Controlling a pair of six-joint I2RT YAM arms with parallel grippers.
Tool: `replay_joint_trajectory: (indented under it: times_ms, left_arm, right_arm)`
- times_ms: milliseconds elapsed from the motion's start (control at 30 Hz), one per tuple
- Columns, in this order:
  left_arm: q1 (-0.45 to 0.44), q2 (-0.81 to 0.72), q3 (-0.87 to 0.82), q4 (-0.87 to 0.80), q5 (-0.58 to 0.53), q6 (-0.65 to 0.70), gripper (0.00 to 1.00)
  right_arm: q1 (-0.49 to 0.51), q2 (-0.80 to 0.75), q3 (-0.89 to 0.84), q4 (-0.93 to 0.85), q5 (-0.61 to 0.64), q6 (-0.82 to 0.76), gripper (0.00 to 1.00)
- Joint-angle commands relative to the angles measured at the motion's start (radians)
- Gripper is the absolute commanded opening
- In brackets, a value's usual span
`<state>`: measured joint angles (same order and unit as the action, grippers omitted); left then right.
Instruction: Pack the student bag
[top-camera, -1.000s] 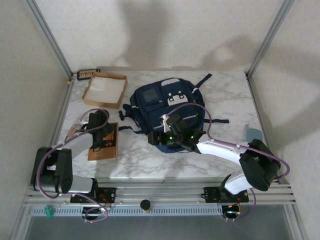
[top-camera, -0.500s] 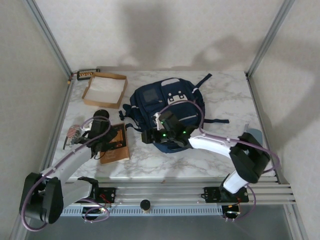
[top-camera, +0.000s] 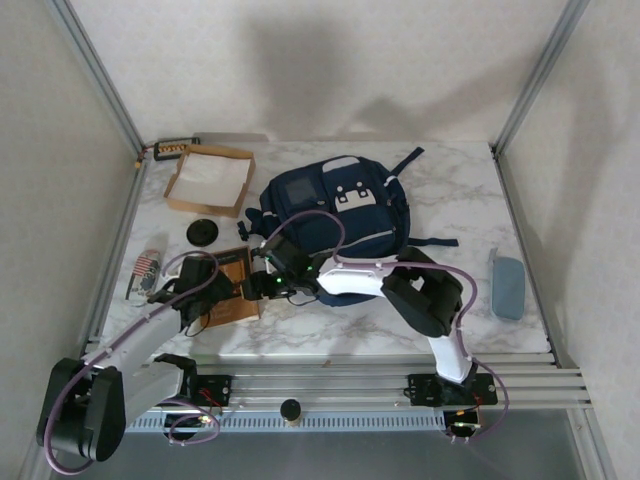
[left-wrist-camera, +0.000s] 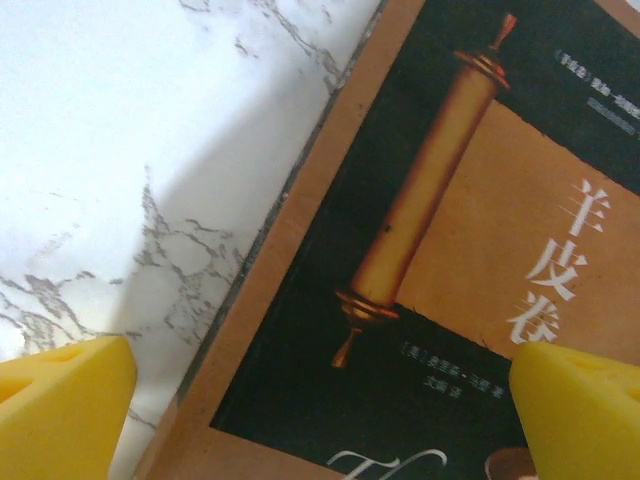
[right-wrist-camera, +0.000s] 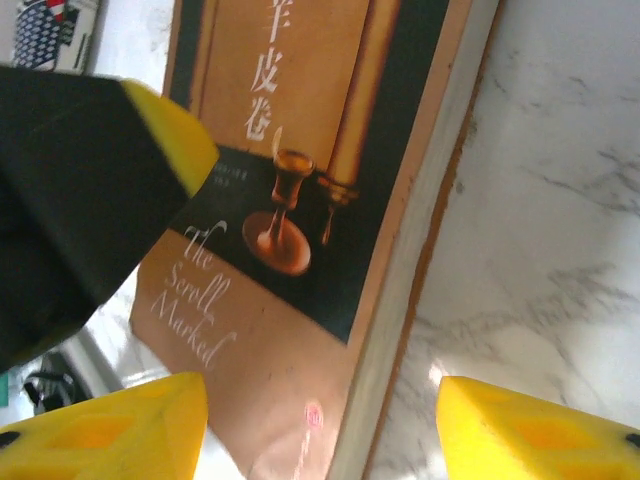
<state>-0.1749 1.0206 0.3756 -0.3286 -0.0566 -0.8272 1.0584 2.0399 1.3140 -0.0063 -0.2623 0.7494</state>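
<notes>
1. Everything turns on one relation. The brown-and-black paperback book with a gold scroll on its cover (top-camera: 233, 275) lies flat on the white marble table (top-camera: 450, 200), just left of the large navy blue fabric backpack (top-camera: 340, 205). The backpack sits mid-table towards the back, so I judge the book must travel right and away from me.
2. The book's long axis runs roughly near-to-far, tilted a little, and one long edge faces the bag.
3. The left gripper (top-camera: 205, 290) hovers over the book's left side, released. Its wrist view shows yellow fingertips (left-wrist-camera: 60, 400) wide apart, with the book's edge and bare marble between them and nothing grasped.
4. The right gripper (top-camera: 260, 288) is at the opposite long edge and is the nearer of the two to the bag. It is also released: the page block runs between its yellow pads (right-wrist-camera: 540, 430), and I see no contact.
5. The two claws crowd one book. The left gripper's black, yellow-tipped finger (right-wrist-camera: 160, 140) looms close in the right wrist view, so a clash is my main worry.
6. Other things around:
   - a shallow brown cardboard box (top-camera: 210, 178) at the back left;
   - a black round disc (top-camera: 203, 232) near it;
   - a small flag-patterned packet (top-camera: 145, 268) at the left edge;
   - a grey-blue pencil case (top-camera: 508, 287) far right.
   None of these lies between the book and the bag.
7. I cannot tell whether the bag's compartment is open.
</notes>
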Motion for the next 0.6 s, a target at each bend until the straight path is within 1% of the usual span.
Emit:
replay_joint_trajectory:
  times_ms: [0,67,200,300,433,567]
  left_arm:
    - [0.005,-0.027,-0.03,0.028,0.067,-0.008,0.93]
    - [0.003,-0.032,-0.035,0.037,0.088,-0.013,0.91]
    - [0.002,-0.036,-0.058,0.059,0.083,-0.038,0.87]
    - [0.002,-0.033,-0.069,0.066,0.079,-0.045,0.86]
    - [0.002,-0.045,-0.076,0.051,0.049,-0.054,0.84]
    - [0.002,-0.062,-0.087,0.045,0.014,-0.062,0.83]
  right_arm:
    - [0.009,0.061,0.069,-0.009,0.021,0.028,0.6]
    - [0.015,0.092,0.1,-0.012,0.018,0.028,0.57]
    - [0.018,0.149,0.154,-0.024,0.012,0.031,0.53]
    - [0.028,0.162,0.189,-0.037,0.005,0.024,0.45]
    - [0.047,0.143,0.23,-0.085,0.015,-0.001,0.44]
    - [0.051,0.106,0.228,-0.109,0.021,-0.007,0.42]
